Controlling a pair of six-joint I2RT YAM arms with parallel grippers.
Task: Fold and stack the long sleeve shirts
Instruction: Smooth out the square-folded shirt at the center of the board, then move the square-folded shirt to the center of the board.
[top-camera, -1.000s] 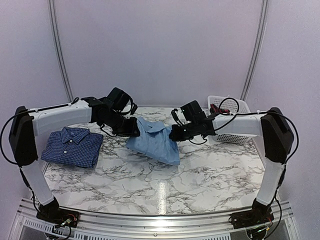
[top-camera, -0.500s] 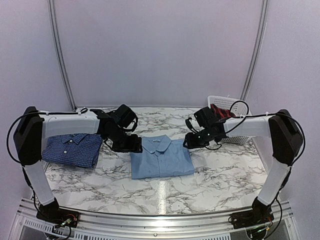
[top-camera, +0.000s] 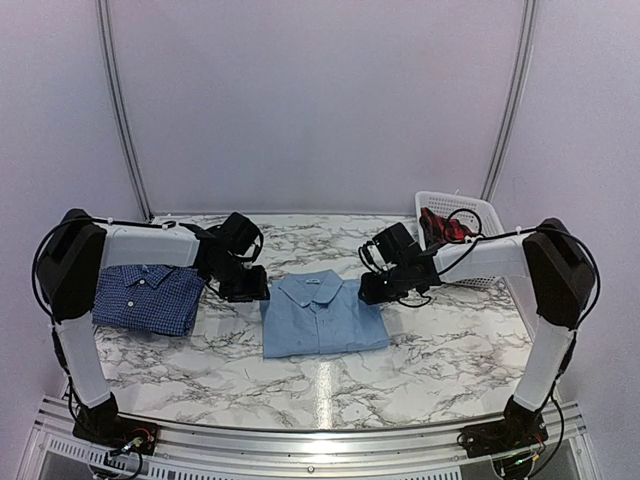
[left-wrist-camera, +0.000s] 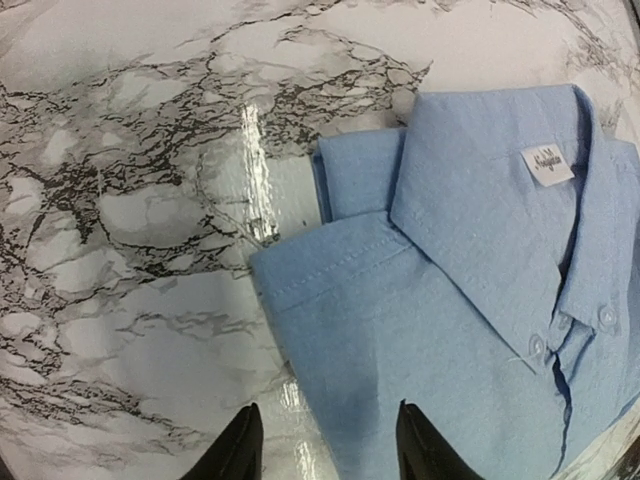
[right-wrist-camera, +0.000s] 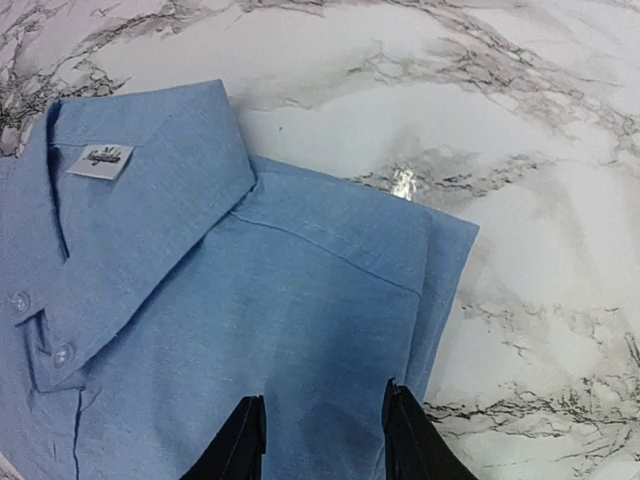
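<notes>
The marble tabletop (top-camera: 330, 385) carries two folded shirts. The light blue shirt (top-camera: 322, 318) lies flat at the middle, collar toward the far side, sleeves tucked under and out of sight. The dark blue checked shirt (top-camera: 145, 298) sits well apart at the left edge, also folded. A white basket (top-camera: 478, 272) stands at the far right with something red in it.

The left jaws hover just over the light blue shirt's left shoulder, spread, pinching nothing. The right jaws hang over its right shoulder, likewise spread and empty.

Folding looks done and stacking remains. The next move probably calls for both jaws to close briefly at the light blue shirt's sides and reopen, while it stays flat at the middle.
</notes>
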